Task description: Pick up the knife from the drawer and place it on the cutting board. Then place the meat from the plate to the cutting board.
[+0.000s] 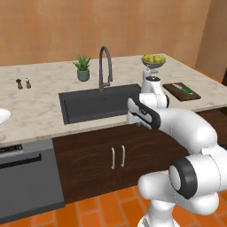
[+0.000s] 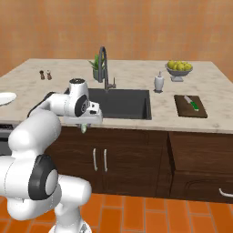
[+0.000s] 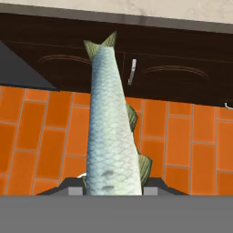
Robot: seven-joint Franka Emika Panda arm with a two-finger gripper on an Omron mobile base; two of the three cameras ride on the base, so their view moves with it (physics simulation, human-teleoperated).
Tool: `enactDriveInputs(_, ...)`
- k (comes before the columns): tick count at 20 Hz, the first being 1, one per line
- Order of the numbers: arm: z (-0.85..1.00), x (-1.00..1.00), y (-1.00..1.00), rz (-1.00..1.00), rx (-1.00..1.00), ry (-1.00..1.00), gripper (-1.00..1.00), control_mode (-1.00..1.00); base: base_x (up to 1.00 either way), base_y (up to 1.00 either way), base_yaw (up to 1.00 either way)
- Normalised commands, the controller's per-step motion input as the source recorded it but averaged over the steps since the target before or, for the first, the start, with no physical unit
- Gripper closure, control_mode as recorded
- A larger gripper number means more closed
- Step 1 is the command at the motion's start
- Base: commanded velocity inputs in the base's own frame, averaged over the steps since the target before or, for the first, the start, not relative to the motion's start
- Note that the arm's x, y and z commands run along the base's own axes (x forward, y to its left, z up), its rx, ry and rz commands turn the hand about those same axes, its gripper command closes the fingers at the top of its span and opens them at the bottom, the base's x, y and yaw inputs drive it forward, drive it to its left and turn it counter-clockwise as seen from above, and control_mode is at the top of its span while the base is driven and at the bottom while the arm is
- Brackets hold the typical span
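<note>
The meat is a silvery scaled fish with green fins. My gripper is shut on its head end, and the fish is held roughly level, tail forward, over the orange floor in front of the cabinets. From the base views the gripper is level with the counter's front edge, in front of the sink, with a bit of the meat poking out below it. The green-handled knife lies on the dark cutting board at the counter's right. The white plate sits at the far left. The drawer is low at the right.
A black sink with a tall faucet lies behind the gripper. A potted plant, a soap dispenser, a bowl of yellow fruit and two shakers stand on the counter. A grey dishwasher is at the lower left.
</note>
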Motion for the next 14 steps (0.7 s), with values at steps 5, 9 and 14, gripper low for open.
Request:
enactDriveInputs(5, 0.0, 0.0, 0.0, 0.0, 0.0, 0.0, 1.0, 1.0, 0.36, -0.65, -0.25)
enactDriveInputs(9, 0.0, 0.0, 0.0, 0.0, 0.0, 0.0, 1.0, 1.0, 0.83, 0.1, -0.23)
enactDriveInputs(14, 0.0, 0.0, 0.0, 0.0, 0.0, 0.0, 1.0, 1.0, 0.88, -0.02, -0.28)
